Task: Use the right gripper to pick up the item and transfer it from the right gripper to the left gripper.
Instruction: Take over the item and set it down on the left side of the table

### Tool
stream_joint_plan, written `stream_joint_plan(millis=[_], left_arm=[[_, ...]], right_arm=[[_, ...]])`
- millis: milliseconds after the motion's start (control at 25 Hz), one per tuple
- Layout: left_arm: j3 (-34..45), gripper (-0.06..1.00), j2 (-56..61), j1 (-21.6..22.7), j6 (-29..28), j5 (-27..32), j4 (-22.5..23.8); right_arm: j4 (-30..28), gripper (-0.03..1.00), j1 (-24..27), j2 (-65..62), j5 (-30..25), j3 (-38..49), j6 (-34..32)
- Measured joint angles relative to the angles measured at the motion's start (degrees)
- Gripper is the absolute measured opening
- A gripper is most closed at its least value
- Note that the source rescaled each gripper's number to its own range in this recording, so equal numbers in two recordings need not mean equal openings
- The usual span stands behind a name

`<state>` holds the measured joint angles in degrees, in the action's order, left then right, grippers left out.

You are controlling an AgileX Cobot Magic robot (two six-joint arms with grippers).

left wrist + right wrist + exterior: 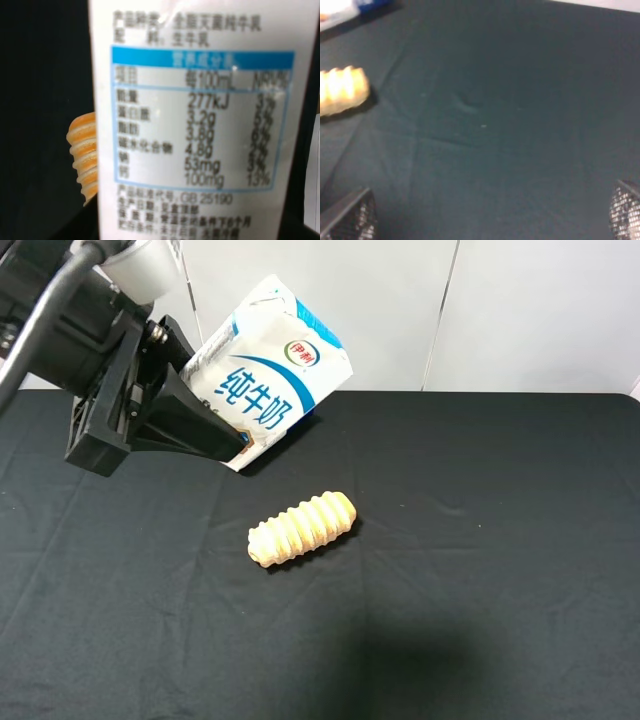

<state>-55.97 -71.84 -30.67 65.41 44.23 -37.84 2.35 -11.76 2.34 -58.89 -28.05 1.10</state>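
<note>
Milk carton [200, 125] w/ roll [84, 155] behind

High view overlooks table [480, 540], left wrist close against carton [200, 125], all sharing roll [302, 530].

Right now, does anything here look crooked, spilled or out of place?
Only the milk carton: the left gripper holds it up at a tilt. The bread roll lies whole, and nothing looks spilled.

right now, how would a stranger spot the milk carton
Over the far left of the black table, find the left gripper. The milk carton is clamped in it, tilted. It is white with blue lettering, unlike the ridged tan roll nearby.
</note>
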Motion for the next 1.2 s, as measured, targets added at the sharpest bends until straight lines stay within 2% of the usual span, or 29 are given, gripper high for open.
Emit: stream_joint_plan(millis=[240, 480, 600, 720, 1040, 1200], left_arm=[[0.0, 0.0, 0.0, 0.0, 0.0, 0.0, 0.0], [0.0, 0.0, 0.0, 0.0, -1.72, -1.14, 0.12], [0.0, 0.0, 0.0, 0.0, -7.38, -4.96, 2.02], [0.0, 0.0, -0.07, 0.0, -13.57, -7.84, 6.29], [0.05, 0.0, -0.07, 1.1, -34.33, -8.08, 22.5], [0.05, 0.0, -0.07, 4.12, -42.53, -6.87, 27.64]], right_arm=[[0.0, 0.99, 5.48, -2.59, 0.0, 0.0, 0.0], [0.0, 0.99, 5.86, -2.61, 0.0, 0.0, 0.0], [0.0, 0.99, 5.86, -2.61, 0.0, 0.0, -0.03], [0.0, 0.99, 5.86, -2.61, 0.0, 0.0, -0.07], [0.0, 0.99, 5.86, -2.61, 0.0, 0.0, -0.15], [0.0, 0.99, 5.86, -2.61, 0.0, 0.0, -0.16]])
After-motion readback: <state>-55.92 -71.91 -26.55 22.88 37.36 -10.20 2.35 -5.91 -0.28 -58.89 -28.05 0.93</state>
